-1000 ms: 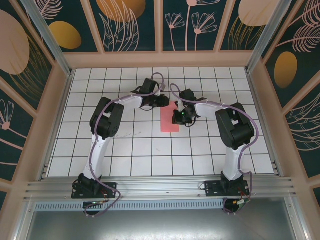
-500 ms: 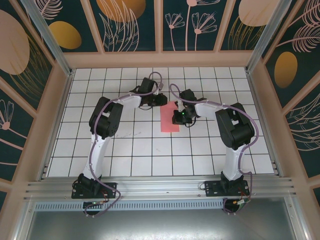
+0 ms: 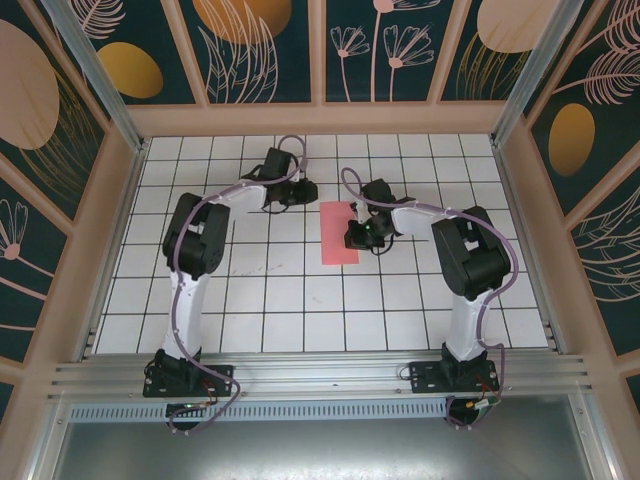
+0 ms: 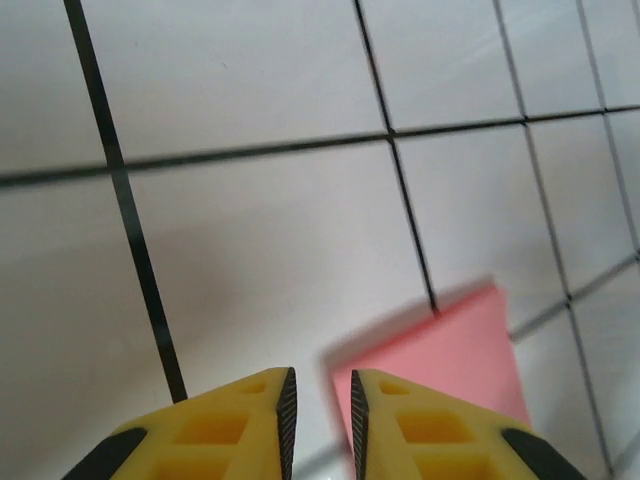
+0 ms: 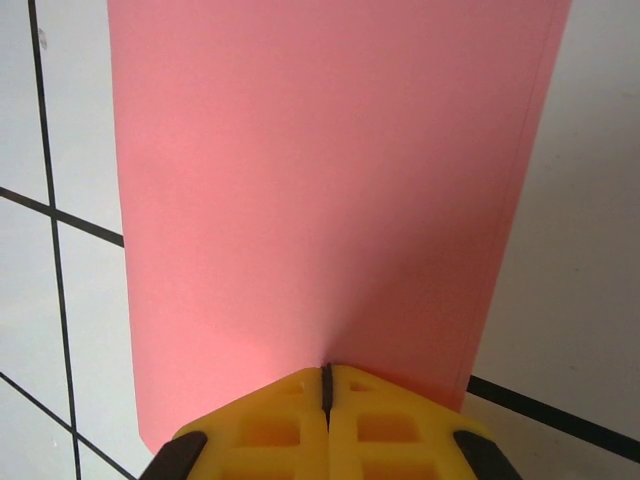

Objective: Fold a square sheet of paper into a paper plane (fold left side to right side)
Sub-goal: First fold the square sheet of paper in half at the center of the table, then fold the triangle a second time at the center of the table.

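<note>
Overhead, the one sheet of paper (image 3: pixel 335 240) lies flat near the middle of the surface (image 3: pixel 280 300) as an upright coral-red rectangle, one grid tile wide and about two long. The right pincer (image 3: pixel 351 238) sits on its right edge, while the left pincer (image 3: pixel 310 193) is off to the upper left, apart from the paper.

The left wrist camera adds that the left pincer (image 4: pixel 320 400) has its yellow tips slightly spread with nothing between them, and one corner of the sheet (image 4: pixel 440 350) lies just past them.

The right wrist camera shows the right pincer (image 5: pixel 326 385) with its tips pressed together against the near part of the sheet (image 5: pixel 320 180). Whether any paper is nipped between them I cannot tell.

The surface is white, ruled into squares by black lines. Wooden-framed walls (image 3: pixel 260 50) enclose it, with dark teal panels painted with orange discs and pale leaves. A metal rail (image 3: pixel 320 375) runs along the near edge.

Counted: one sheet, two arms, two pincers.
</note>
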`<state>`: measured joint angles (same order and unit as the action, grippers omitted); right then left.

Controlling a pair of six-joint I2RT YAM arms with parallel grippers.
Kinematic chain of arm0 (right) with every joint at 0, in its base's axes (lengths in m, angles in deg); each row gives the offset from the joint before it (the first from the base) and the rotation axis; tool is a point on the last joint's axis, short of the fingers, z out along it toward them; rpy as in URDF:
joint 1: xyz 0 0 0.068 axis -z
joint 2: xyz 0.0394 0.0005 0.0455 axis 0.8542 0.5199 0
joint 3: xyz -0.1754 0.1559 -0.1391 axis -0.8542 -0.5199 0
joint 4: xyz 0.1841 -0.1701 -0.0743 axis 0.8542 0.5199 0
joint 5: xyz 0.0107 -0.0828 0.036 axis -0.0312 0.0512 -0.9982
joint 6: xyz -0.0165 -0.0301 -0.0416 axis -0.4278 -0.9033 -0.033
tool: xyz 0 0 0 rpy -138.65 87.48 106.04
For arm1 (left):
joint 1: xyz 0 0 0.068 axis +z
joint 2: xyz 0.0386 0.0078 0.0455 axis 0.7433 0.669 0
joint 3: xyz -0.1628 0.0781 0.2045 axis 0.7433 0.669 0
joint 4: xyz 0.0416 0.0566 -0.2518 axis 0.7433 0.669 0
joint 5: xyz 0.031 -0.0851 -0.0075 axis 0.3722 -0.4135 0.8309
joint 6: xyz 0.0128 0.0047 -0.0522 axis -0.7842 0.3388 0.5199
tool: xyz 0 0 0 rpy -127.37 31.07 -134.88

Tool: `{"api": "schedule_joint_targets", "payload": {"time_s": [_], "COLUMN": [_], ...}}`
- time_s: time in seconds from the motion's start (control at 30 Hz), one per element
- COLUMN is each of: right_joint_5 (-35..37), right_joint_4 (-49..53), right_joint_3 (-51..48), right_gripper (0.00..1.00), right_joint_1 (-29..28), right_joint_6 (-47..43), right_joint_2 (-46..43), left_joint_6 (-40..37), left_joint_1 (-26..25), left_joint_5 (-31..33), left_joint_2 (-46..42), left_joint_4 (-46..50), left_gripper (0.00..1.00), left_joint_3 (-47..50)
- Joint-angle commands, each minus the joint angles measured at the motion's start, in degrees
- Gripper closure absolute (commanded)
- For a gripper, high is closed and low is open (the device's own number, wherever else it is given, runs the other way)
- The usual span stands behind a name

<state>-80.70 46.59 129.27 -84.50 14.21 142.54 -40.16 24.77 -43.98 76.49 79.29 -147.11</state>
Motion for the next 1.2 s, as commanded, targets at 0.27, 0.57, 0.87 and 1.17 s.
{"api": "schedule_joint_targets", "payload": {"time_s": [0.27, 0.57, 0.87, 1.17], "right_joint_5": [2.5, -3.1, -6.1, -12.4], "right_joint_4": [-6.7, -8.5, -6.6, -5.3], "right_joint_3": [-3.5, -7.2, -9.3, -9.1], "right_gripper": [0.56, 0.39, 0.42, 0.52], "right_joint_1": [3.2, 7.4, 8.2, 8.2], "right_joint_6": [1.9, 7.2, 7.9, 9.5], "right_joint_2": [-12.7, -14.1, -13.2, -8.8], "left_joint_6": [4.8, 4.5, 4.2, 4.2], "left_joint_1": [-5.6, -6.4, -6.4, -6.4], "left_joint_5": [-4.8, -0.5, 0.7, 0.9], "left_joint_2": [-13.1, -3.0, 0.8, -0.3], "left_joint_4": [-6.7, -2.9, -2.6, -3.4], "left_gripper": [0.73, 0.75, 0.76, 0.76], "left_joint_3": [14.6, 6.3, 5.6, 9.1]}}
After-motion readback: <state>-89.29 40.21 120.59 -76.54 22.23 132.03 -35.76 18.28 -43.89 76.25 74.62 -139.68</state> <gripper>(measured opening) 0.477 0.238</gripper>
